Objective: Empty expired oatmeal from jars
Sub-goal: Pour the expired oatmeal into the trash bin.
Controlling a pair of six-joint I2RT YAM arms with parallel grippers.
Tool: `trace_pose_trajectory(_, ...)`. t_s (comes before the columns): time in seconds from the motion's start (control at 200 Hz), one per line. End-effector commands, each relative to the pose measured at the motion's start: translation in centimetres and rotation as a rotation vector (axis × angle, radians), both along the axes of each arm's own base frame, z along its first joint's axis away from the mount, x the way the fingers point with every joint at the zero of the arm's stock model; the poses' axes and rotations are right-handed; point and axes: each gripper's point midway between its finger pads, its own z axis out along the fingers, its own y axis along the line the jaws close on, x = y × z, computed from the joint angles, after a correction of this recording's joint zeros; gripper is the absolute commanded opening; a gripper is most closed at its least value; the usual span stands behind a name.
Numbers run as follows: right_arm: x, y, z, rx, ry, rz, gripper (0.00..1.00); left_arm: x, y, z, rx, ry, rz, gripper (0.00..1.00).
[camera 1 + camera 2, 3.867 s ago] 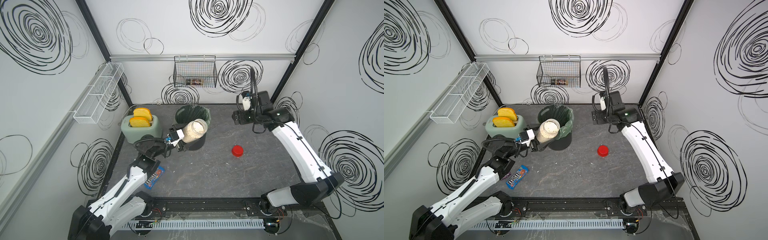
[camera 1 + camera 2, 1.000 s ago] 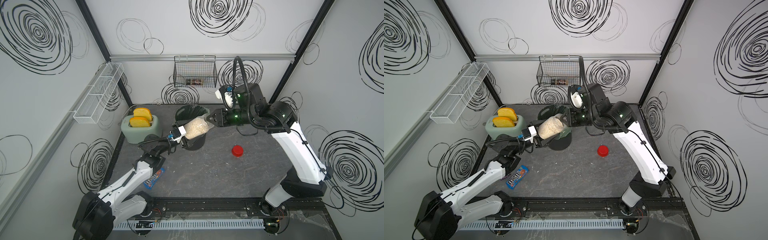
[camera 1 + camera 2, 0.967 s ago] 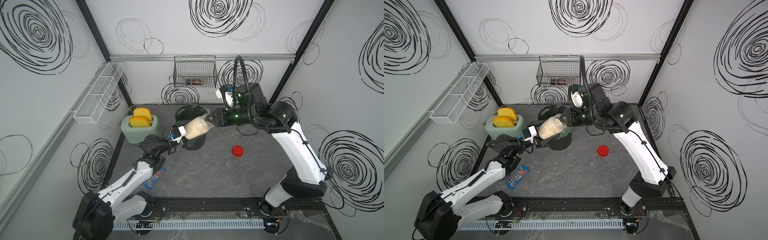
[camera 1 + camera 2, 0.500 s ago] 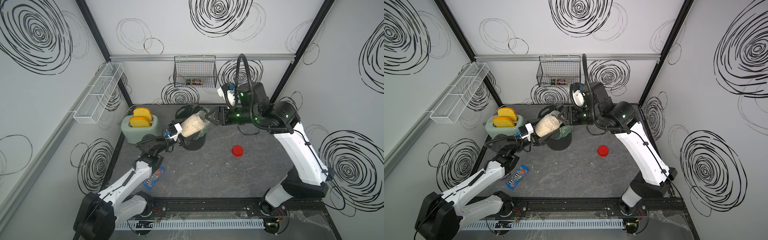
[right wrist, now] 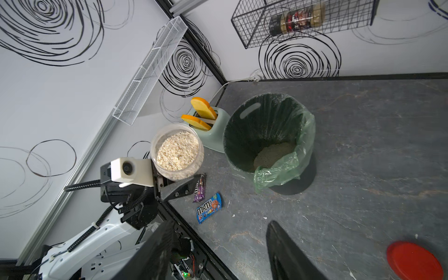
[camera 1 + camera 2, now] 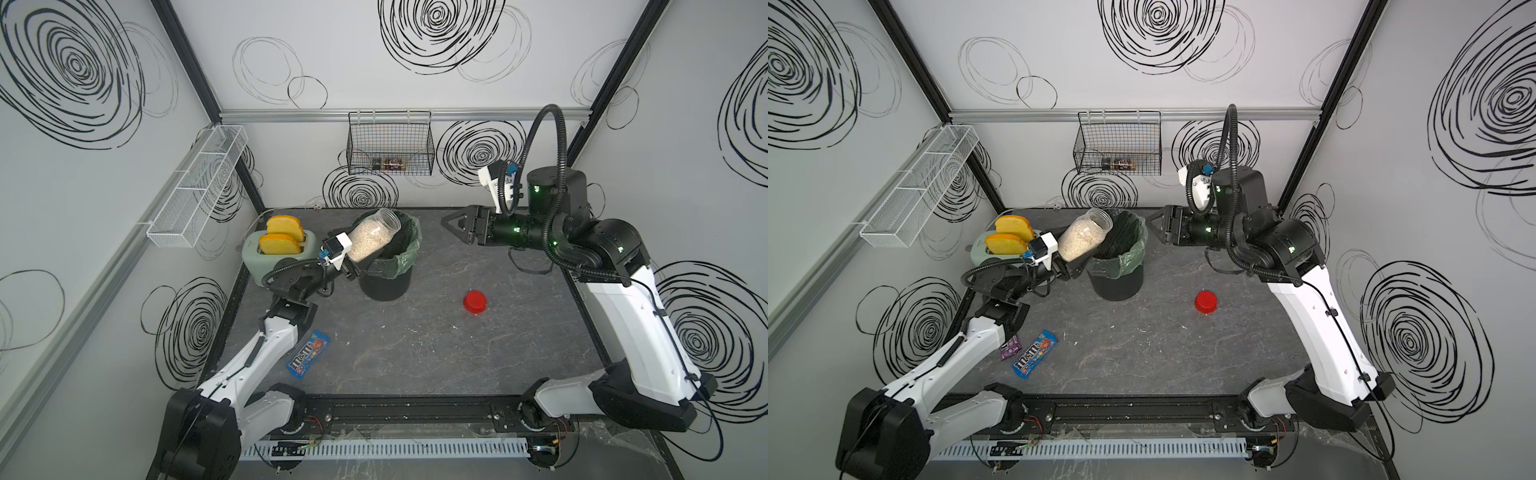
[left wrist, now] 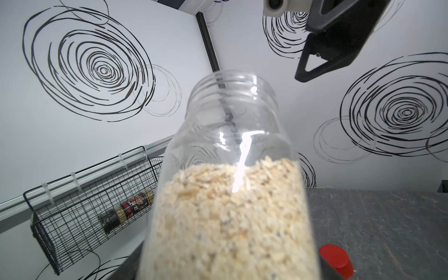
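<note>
My right arm reaches across with elbow bent, and its gripper (image 6: 447,223) is spread and empty at 3 o'clock of the bin (image 6: 384,284). My left gripper (image 6: 352,266) pinches the base of the jar (image 6: 376,237). The jar's mouth tilts toward 1 o'clock over the rim, with oatmeal (image 5: 177,150) inside. The lid (image 6: 474,302) lies at 4 o'clock.

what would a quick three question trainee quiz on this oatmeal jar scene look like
1. True or false: the red lid is screwed onto the jar.
2. Which gripper holds the jar? A. left B. right C. neither
3. Fill in: the bin already holds some ____.
Key: 1. False, it lies on the table. 2. A, the left gripper. 3. oatmeal.
</note>
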Motion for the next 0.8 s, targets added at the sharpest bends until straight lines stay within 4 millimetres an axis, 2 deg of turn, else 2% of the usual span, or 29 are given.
trace_pose_trajectory(0.0,0.1,0.1,-0.2,0.033,-0.024,0.043,0.65,0.9,0.9,2.1,0.039,-0.068,0.042,0.38)
trace_pose_trajectory(0.22,0.6,-1.3,-3.0,0.036,-0.008,0.055,0.65,3.5,2.4,1.5,0.118,-0.017,0.117,0.37)
trace_pose_trajectory(0.24,0.7,-1.5,-3.3,0.033,-0.005,0.052,0.65,3.7,2.5,0.9,0.129,0.009,0.122,0.37)
trace_pose_trajectory(0.395,1.1,-2.9,-4.7,0.024,-0.002,0.047,0.65,4.9,3.0,-0.3,0.201,0.071,0.161,0.36)
trace_pose_trajectory(0.54,1.6,-4.1,-6.1,0.014,0.005,0.026,0.65,5.3,3.5,-0.6,0.238,0.111,0.197,0.36)
trace_pose_trajectory(0.795,1.3,-4.3,-7.5,0.01,0.001,0.037,0.65,6.2,4.0,-1.4,0.37,0.211,0.259,0.35)
